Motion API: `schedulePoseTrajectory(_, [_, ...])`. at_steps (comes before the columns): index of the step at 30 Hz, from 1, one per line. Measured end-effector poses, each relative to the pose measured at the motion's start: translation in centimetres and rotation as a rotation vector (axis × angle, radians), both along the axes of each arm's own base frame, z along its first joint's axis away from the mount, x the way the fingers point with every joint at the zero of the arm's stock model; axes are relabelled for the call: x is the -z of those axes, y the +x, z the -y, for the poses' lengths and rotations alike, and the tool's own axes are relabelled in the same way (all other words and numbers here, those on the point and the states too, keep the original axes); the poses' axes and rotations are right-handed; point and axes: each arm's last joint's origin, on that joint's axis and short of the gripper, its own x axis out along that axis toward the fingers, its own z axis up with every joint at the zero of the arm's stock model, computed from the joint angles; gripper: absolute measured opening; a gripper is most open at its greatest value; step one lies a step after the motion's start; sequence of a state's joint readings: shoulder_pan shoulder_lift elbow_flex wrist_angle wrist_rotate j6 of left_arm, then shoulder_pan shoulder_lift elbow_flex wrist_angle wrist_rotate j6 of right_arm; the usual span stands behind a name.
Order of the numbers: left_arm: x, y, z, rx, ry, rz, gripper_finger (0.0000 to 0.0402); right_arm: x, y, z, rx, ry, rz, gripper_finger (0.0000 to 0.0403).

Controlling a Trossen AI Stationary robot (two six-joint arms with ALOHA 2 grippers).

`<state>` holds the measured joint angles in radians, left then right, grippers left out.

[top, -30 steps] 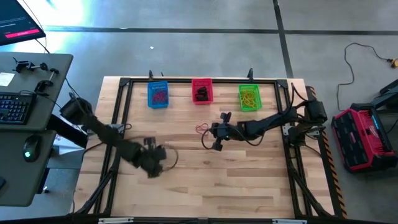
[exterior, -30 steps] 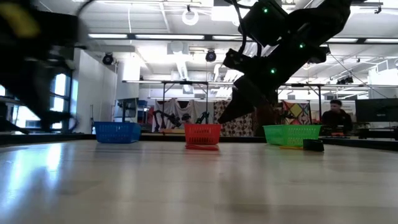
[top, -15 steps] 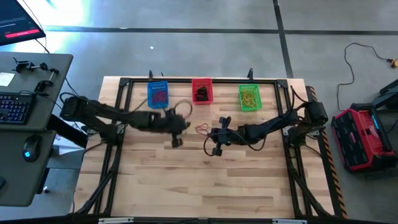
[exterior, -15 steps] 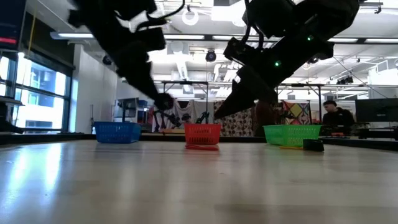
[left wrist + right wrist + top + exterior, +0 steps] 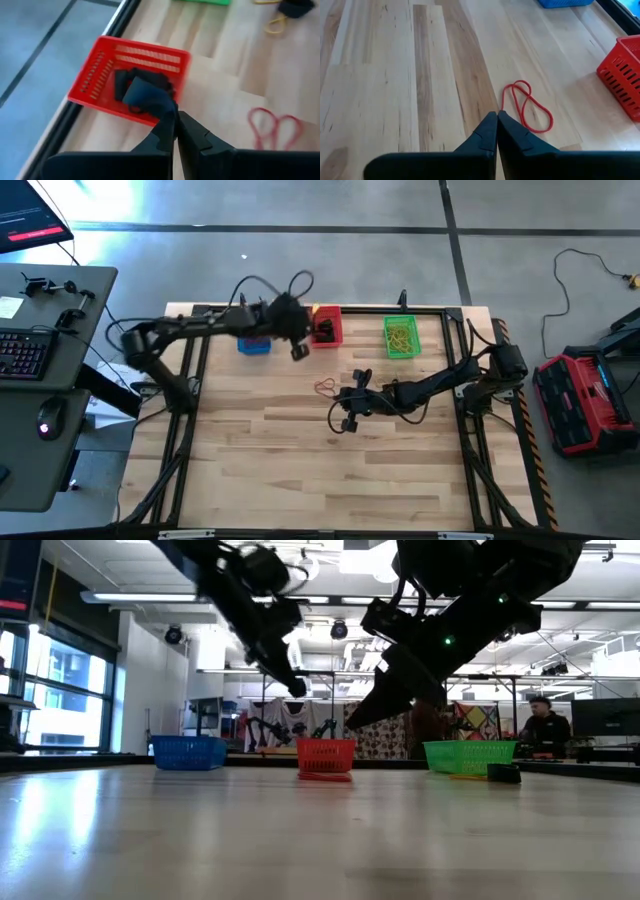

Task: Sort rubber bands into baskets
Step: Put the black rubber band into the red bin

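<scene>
A: Red mesh plastic basket [image 5: 325,326], from above: the left gripper [image 5: 299,352] hangs just beside its near corner, fingers pressed shut. Blue mesh basket [image 5: 254,335] on its left, green mesh basket [image 5: 401,336] on its right.

B: And the right gripper [image 5: 345,416]?

A: Shut, nothing in it, mid-table. A thin red rubber band loop [image 5: 325,387] lies on the pale wooden table [image 5: 300,480] a little ahead of its tips.

B: Low view?

A: Both arms are up off the boards; three baskets stand in a row behind them.

B: Left wrist view?

A: Closed tips over the basket's near wall, dark bands heaped inside. Whether something thin is pinched, I cannot tell.

B: Right wrist view?

A: The loop lies just past the closed tips, apart from them.

B: Step?

A: Likely a drop-off on the left. Next, I judge, the right must open, descend over a strand and pinch.
</scene>
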<state>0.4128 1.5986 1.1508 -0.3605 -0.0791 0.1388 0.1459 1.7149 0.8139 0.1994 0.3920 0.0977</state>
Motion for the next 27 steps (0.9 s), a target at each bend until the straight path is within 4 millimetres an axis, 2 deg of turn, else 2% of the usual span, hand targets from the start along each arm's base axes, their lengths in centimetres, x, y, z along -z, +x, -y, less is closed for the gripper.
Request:
schedulePoseTrajectory(7, [0.6,3.2,-5.7,0.048,-0.029,-0.133,0.0001,0.0,0.0,0.0,0.0,-0.001,-0.004,0.0])
schedulePoseTrajectory(14, [2.7,5.3,-10.0,0.095,-0.113,-0.233,0.0,0.0,0.0,0.0,0.0,-0.002,-0.004,0.0])
schedulePoseTrajectory(22, [5.4,6.7,-12.4,0.113,-0.135,-0.255,0.0,0.1,0.0,0.0,0.0,-0.004,-0.008,0.0])
schedulePoseTrajectory(27, [5.9,7.1,-13.5,0.111,-0.123,-0.25,0.0,0.1,0.0,0.0,0.0,-0.003,-0.008,0.0])
